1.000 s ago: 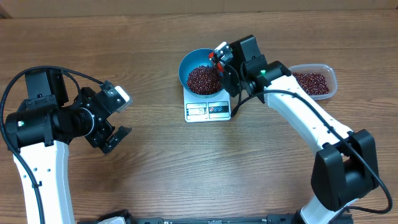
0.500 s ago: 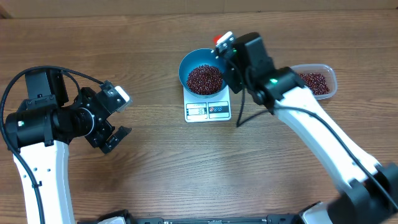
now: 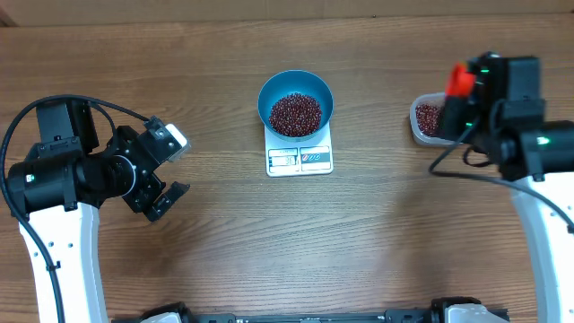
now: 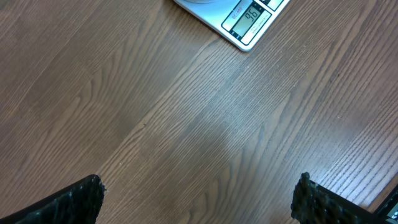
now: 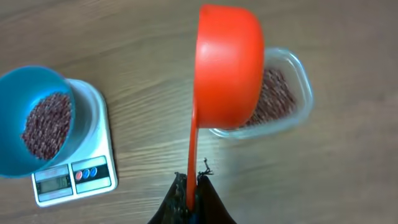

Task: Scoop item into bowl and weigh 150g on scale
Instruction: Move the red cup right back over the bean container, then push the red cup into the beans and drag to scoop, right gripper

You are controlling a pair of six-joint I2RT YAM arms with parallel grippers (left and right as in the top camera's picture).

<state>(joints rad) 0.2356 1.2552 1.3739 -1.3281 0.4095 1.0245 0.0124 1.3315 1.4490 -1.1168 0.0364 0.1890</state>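
The blue bowl [image 3: 272,92] stands on the white scale [image 3: 300,159] and holds a heap of dark red beans [image 3: 295,114]. At the right, my right gripper [image 3: 473,99] is shut on the handle of a red scoop [image 3: 460,81], which hangs over the clear tub [image 3: 421,121]. In the right wrist view the scoop [image 5: 229,62] stands on edge above the tub [image 5: 301,102], its thin handle clamped in my right gripper [image 5: 194,186]; the bowl [image 5: 12,93] and the scale [image 5: 74,177] lie at the left. My left gripper [image 3: 170,170] is open over bare wood, left of the scale.
More beans [image 5: 273,96] lie in the tub, partly hidden by the scoop. The left wrist view shows the scale's display corner [image 4: 249,18] at the top and my left gripper [image 4: 199,199] wide open above the wooden table [image 3: 296,242].
My right arm has swung from the bowl's rim to the right, carrying the red scoop over the tub. The left arm has not moved.
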